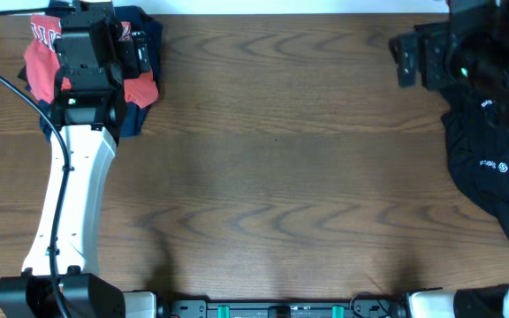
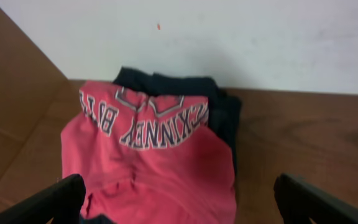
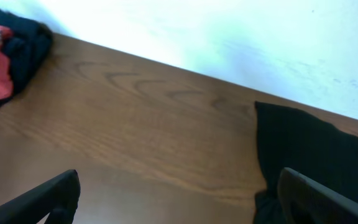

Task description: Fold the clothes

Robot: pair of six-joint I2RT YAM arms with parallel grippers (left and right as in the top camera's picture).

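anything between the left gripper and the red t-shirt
Nothing visible. The left gripper hangs open right over the red T-shirt with only air between them. The shirt lies on top of the navy garment.

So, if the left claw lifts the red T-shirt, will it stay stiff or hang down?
Probably floppy: the red T-shirt lies crumpled in soft folds. Likely light, being thin cloth. It may drag the navy garment beneath it along.
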